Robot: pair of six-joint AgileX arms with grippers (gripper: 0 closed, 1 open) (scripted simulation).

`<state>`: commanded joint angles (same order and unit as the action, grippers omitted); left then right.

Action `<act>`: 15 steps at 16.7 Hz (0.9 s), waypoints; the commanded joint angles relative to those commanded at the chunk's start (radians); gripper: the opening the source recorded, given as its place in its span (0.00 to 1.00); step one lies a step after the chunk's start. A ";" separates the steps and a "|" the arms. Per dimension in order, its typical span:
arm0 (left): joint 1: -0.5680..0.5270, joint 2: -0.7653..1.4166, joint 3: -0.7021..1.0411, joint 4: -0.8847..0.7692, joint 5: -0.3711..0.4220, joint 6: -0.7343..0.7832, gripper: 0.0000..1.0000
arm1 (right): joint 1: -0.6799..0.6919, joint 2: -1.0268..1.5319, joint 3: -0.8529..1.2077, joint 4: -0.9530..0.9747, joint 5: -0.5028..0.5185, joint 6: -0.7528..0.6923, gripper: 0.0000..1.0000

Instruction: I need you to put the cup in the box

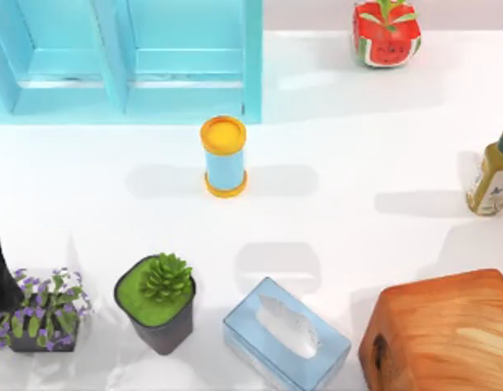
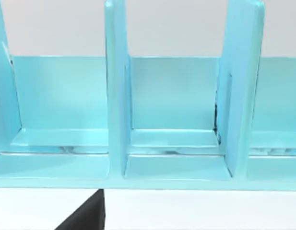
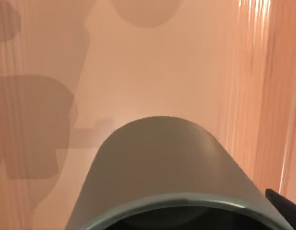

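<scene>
My right wrist view: cup point(image 3: 162, 167) close under the camera, over the wooden box's point(image 3: 152, 72) floor, box point(image 1: 443, 334) near right on the table point(image 1: 341, 163), grip unclear.

light: bright, even | shadows: soft on table point(image 1: 341, 163) | glare: none

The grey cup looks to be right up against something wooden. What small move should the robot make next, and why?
Probably ease the cup slightly lower, then let go. The right wrist view shows it close above the box, whose wood lies right behind it with shadows falling on it.
</scene>
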<state>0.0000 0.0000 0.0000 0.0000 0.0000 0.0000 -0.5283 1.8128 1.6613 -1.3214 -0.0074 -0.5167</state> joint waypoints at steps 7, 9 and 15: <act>0.000 0.000 0.000 0.000 0.000 0.000 1.00 | 0.016 0.002 -0.203 0.206 0.004 0.020 0.00; 0.000 0.000 0.000 0.000 0.000 0.000 1.00 | 0.020 0.004 -0.241 0.245 0.003 0.023 0.00; 0.000 0.000 0.000 0.000 0.000 0.000 1.00 | 0.021 0.004 -0.245 0.249 0.003 0.023 0.15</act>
<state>0.0000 0.0000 0.0000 0.0000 0.0000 0.0000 -0.5073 1.8167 1.4165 -1.0727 -0.0045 -0.4936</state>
